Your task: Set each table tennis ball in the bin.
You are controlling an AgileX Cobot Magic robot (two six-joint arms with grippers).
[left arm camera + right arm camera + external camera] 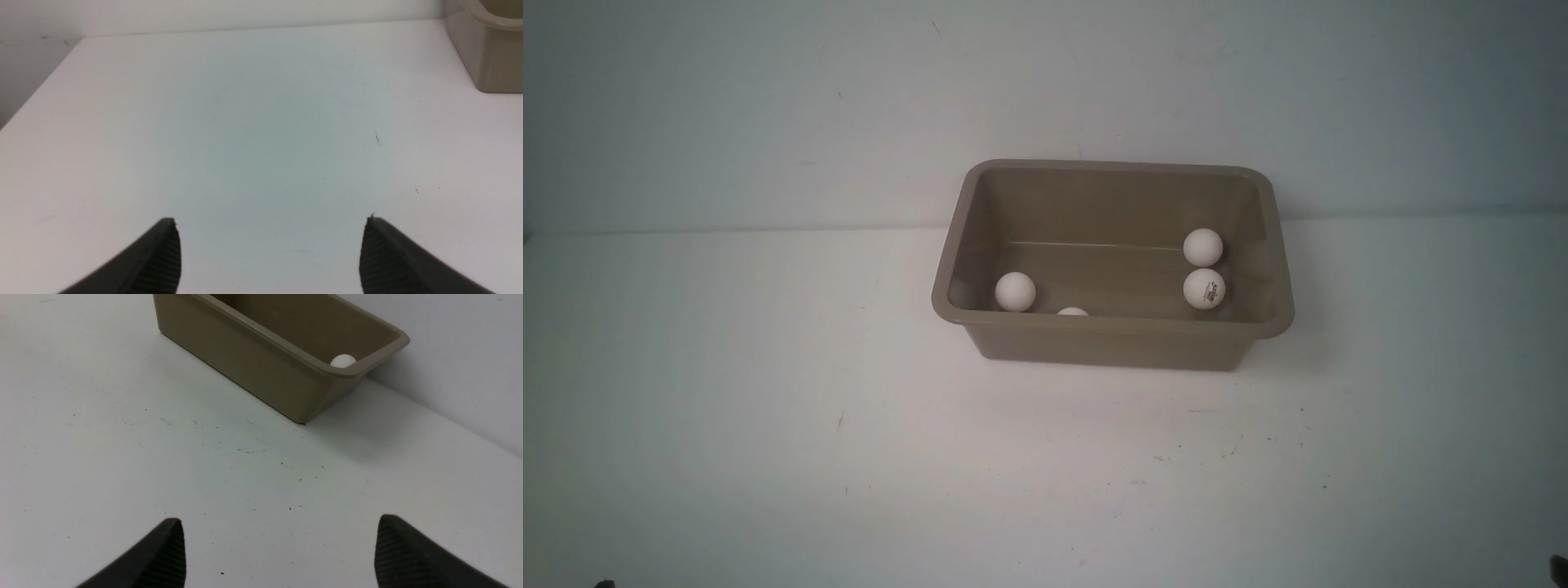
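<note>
Both tools, left tool [271,253] and right tool [280,551], gape empty above the surface [768,408], while four balls [1015,291], light, smooth, best pinched across the middle, lie inside the bin [1111,325].

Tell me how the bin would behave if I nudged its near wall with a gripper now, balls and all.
The bin looks like thin plastic standing flat on the smooth table, so it would probably slide, not tip. Its low, wide shape supports that. The four table tennis balls lie loose inside and would likely roll.
</note>
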